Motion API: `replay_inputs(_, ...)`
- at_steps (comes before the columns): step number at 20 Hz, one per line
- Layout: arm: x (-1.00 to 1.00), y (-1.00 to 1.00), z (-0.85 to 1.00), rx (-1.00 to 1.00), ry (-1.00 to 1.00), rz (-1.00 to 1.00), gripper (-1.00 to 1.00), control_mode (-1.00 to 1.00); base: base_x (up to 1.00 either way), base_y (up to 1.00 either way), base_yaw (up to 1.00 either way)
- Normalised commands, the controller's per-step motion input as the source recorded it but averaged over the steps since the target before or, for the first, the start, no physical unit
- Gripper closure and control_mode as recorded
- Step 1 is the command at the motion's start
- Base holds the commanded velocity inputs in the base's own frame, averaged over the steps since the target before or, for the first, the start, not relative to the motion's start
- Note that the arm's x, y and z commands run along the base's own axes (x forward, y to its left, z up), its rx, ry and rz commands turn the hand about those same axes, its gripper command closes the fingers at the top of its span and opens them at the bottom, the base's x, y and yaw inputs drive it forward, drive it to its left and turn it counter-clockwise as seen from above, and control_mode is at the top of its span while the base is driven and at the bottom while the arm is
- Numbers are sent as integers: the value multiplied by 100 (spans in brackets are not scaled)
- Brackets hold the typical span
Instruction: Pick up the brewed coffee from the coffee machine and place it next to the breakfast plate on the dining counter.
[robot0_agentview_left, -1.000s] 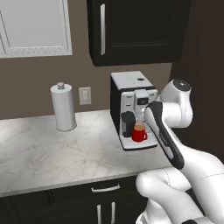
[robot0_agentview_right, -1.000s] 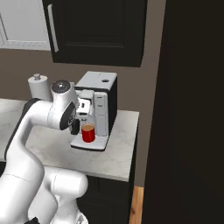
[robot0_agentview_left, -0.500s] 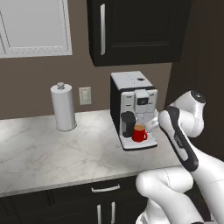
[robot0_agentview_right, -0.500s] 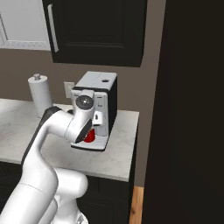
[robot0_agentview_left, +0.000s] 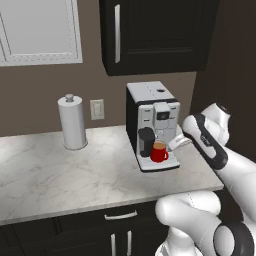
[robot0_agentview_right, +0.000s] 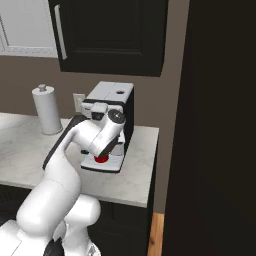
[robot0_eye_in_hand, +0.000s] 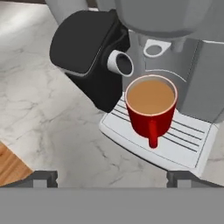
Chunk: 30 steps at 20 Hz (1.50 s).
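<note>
The brewed coffee, a small red mug (robot0_eye_in_hand: 151, 109) of light brown liquid, stands on the drip tray (robot0_eye_in_hand: 183, 140) of the black and silver coffee machine (robot0_agentview_left: 152, 117), under its spout. The mug's handle points toward the hand camera. My gripper (robot0_eye_in_hand: 113, 178) is open, its two fingertips (robot0_eye_in_hand: 43, 177) spread wide, a short way back from the mug and not touching it. In the left base view the gripper (robot0_agentview_left: 173, 145) sits just right of the mug (robot0_agentview_left: 159, 151). In the right base view the arm covers most of the mug (robot0_agentview_right: 101, 159). The breakfast plate and the dining counter are out of view.
The machine stands on a marble worktop (robot0_agentview_left: 75, 170) over dark cabinets. A white paper towel roll (robot0_agentview_left: 73, 122) is at the back left. A dark upper cabinet (robot0_agentview_left: 155, 35) hangs above the machine, and a tall dark cabinet (robot0_agentview_right: 220, 125) walls off the right side.
The arm has swung its elbow to the right and brought the hand down level with the mug, facing it from the right. The mug has not moved.
</note>
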Motion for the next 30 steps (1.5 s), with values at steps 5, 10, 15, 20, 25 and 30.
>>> replay_inputs(5,34,0,-33,0,1,6,-100,-100,0,0,0)
replay_inputs(10,15,0,-32,0,0,1,-100,-100,0,0,0)
replay_inputs(15,6,0,-33,0,-5,0,-100,-100,0,0,0)
replay_inputs(20,1,0,-33,0,-7,0,-100,-100,0,0,0)
replay_inputs(25,6,0,-28,0,-8,0,-100,-100,0,0,0)
replay_inputs(30,16,0,-14,0,-6,0,-100,-100,0,0,0)
